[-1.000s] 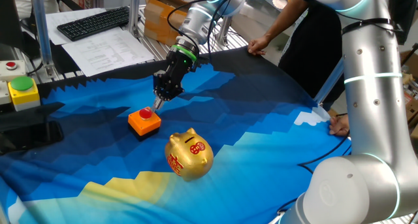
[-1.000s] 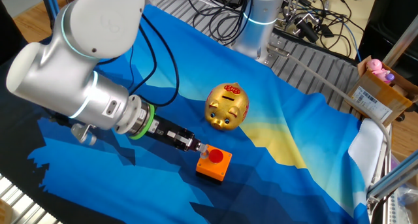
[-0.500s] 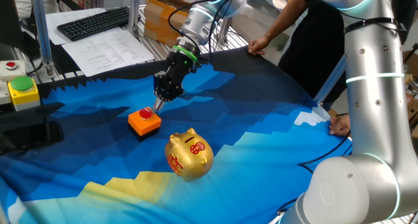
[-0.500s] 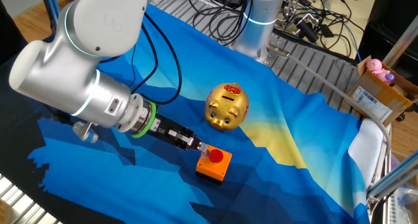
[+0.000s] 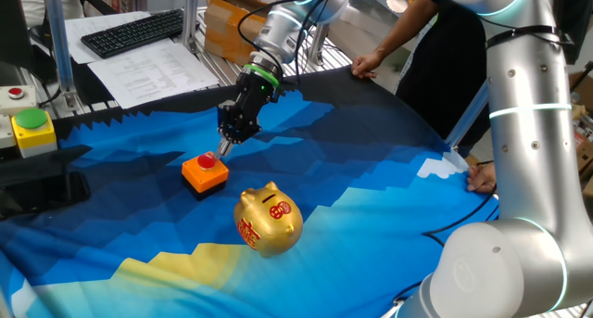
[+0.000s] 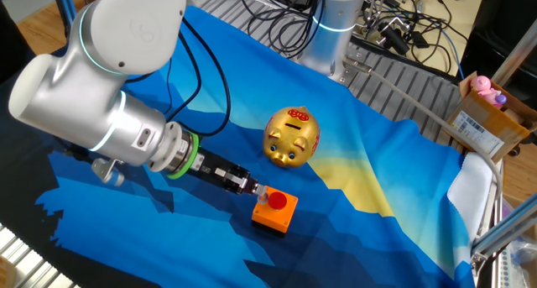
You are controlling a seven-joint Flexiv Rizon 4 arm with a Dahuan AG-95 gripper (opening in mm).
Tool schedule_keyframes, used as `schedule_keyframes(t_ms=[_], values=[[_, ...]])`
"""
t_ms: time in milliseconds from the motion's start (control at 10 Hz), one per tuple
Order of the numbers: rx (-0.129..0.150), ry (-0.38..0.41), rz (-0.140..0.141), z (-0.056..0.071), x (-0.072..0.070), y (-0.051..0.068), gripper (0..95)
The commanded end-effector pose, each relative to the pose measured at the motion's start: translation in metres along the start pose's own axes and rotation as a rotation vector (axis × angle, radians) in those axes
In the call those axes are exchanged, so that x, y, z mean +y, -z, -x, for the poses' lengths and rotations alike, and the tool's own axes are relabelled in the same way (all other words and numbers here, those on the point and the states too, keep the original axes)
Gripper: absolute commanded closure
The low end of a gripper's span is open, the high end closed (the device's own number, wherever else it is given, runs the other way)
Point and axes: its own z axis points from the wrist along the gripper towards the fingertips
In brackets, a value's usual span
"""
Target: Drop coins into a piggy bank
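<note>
1. On the blue cloth (image 5: 371, 170), an orange block (image 5: 205, 173) carries a push button, seen as a red disc on its top face; whether there are any coins, and how many, cannot be read from either view.
2. Gripper (image 5: 222, 149) angled down, fingertips at the far edge of the block top, right at the red disc. Other fixed view: gripper (image 6: 259, 191) comes in from the side, tips touching or just short of the block (image 6: 276, 212).
3. Jaw state: nearly closed. Fingers are close together, but too small in both views to show whether there is a coin between them.
4. Piggy bank (image 5: 268, 220) stands upright on the cloth, near the block but apart from it, on the side toward the yellow patch. Slot on its back faces up; visible in the other fixed view on the piggy bank (image 6: 292, 138).
5. Judged step: pressing the button on the block.
6. Next move calls for: pressing the button, then lifting away.
7. Risk: fingertips may slip off the button or miss it.
</note>
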Motion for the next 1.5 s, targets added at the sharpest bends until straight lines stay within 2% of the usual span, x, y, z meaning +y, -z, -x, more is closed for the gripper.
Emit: schedule_keyframes(t_ms=[100,500,600,700,800,1000,1100,1200,1400,1500], values=[[-0.002,0.000,0.000,0.000,0.000,0.000,95.0],[-0.002,0.000,0.000,0.000,0.000,0.000,95.0],[-0.080,-0.099,-0.107,-0.058,0.037,0.043,95.0],[-0.106,-0.102,-0.121,-0.058,0.037,0.042,95.0],[-0.158,-0.093,-0.193,-0.058,0.037,0.042,95.0],[-0.186,-0.096,-0.215,-0.058,0.037,0.043,95.0],[-0.211,-0.106,-0.261,-0.059,0.037,0.043,95.0],[-0.235,-0.133,-0.328,-0.058,0.037,0.042,95.0],[-0.265,-0.206,-0.399,-0.057,0.036,0.042,95.0],[-0.291,-0.252,-0.444,-0.057,0.036,0.041,95.0]])
